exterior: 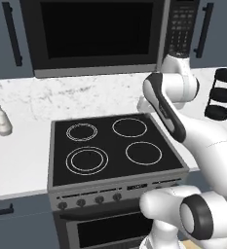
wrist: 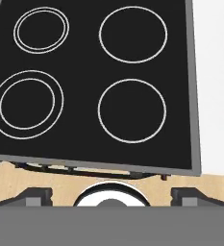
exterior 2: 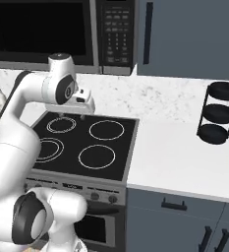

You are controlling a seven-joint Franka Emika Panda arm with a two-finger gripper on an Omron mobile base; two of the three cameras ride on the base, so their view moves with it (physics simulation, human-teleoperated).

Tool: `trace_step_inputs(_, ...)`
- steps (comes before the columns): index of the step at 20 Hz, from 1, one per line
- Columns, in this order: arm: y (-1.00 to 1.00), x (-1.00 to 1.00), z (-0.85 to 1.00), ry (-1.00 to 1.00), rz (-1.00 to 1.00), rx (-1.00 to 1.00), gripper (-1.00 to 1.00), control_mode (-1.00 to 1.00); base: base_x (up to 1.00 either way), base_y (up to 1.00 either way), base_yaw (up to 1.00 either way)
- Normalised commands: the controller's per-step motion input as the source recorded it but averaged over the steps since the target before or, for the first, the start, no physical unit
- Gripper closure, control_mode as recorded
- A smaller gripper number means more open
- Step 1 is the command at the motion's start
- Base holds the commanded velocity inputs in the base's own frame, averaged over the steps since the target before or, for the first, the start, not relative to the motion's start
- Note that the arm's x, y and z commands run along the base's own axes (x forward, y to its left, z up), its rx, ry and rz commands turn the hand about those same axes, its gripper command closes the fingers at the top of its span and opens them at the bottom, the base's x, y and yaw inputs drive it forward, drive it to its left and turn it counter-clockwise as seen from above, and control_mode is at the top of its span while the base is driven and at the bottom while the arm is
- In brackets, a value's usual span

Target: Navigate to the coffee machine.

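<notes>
Four burner rings are showing on the stove, with a bottle at its nine o'clock on the surface. Fingers are hovering over the stove, spread apart, gripping nothing. A black rack is standing at three o'clock.

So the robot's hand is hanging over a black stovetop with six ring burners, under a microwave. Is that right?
Not quite. The stovetop has four ring burners, not six, which the hand view shows most plainly. The rest holds: in the right base view the hand hangs over the black stovetop, and the microwave sits above it.
</notes>
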Motion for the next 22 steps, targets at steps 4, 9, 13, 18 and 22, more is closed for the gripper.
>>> trace_step_inputs(4, 0.0, 0.0, 0.0, 0.0, 0.0, 0.0, -1.0, 1.0, -1.0, 0.01, -0.07)
trace_step_inputs(9, 0.0, 0.0, 0.0, 0.0, 0.0, 0.0, -1.0, 1.0, -0.82, -0.04, -0.56)
trace_step_inputs(13, 0.0, 0.0, 0.0, 0.0, 0.0, 0.0, -1.0, 1.0, -0.45, -0.09, -0.73)
trace_step_inputs(18, 0.0, 0.0, 0.0, 0.0, 0.0, 0.0, -1.0, 1.0, -0.19, -0.01, -0.75)
trace_step_inputs(22, 0.0, 0.0, 0.0, 0.0, 0.0, 0.0, -1.0, 1.0, -0.03, -0.08, -0.66)
